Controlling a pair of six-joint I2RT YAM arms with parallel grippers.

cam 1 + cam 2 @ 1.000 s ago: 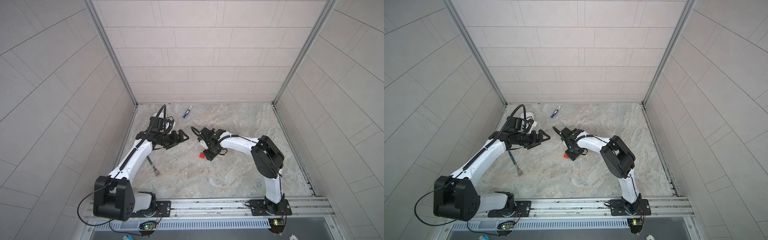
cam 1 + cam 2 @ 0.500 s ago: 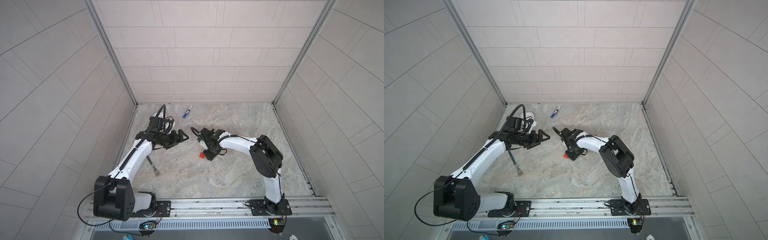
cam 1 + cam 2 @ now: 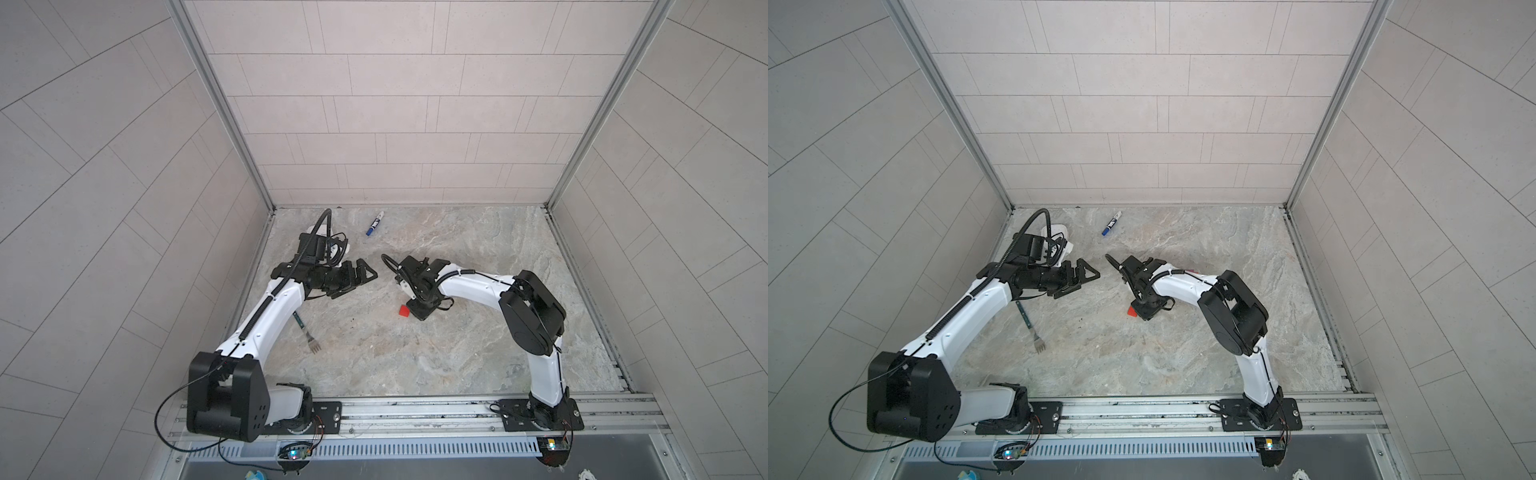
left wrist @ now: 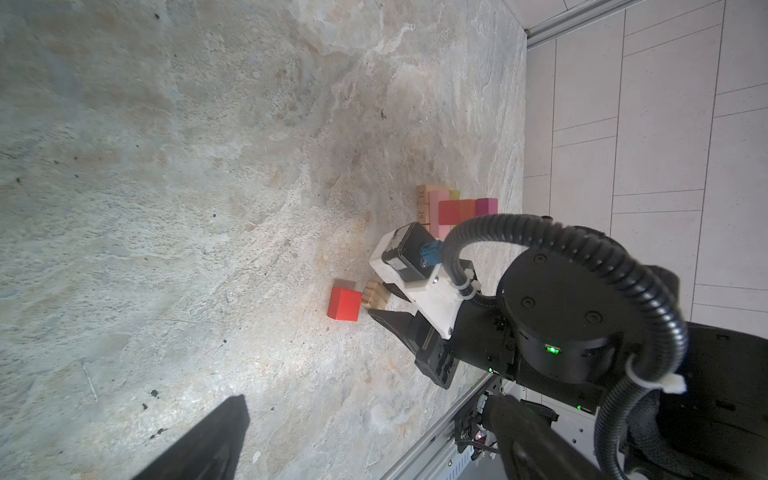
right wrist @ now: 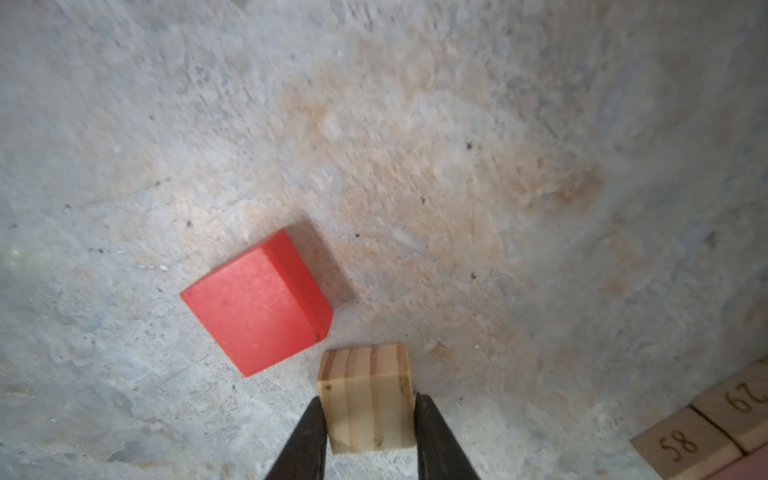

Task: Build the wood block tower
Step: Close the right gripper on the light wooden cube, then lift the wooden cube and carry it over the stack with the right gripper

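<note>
A tan cube (image 5: 368, 399) rests on the stone floor, and my right gripper (image 5: 368, 405) is shut on it, one black finger pressed against each side. Beside it lies a red cube (image 5: 257, 307), close to the tan one and free of the fingers. In both top views the right gripper (image 3: 415, 309) points down next to the red cube (image 3: 403, 311) and hides the tan cube. The tower (image 4: 453, 212) stands behind the right wrist: numbered tan bars, pink and lime bars, red, orange and magenta pieces. My left gripper (image 3: 361, 274) hovers open and empty, away to the left.
A blue-capped marker pen (image 3: 375, 223) lies near the back wall. A fork (image 3: 307, 332) lies on the floor under the left forearm. A white timer (image 3: 336, 249) sits behind the left wrist. Tiled walls enclose the floor on three sides.
The right gripper's fingers have come together onto the tan cube. Both arms stay almost where they were, and the red cube has not moved.
</note>
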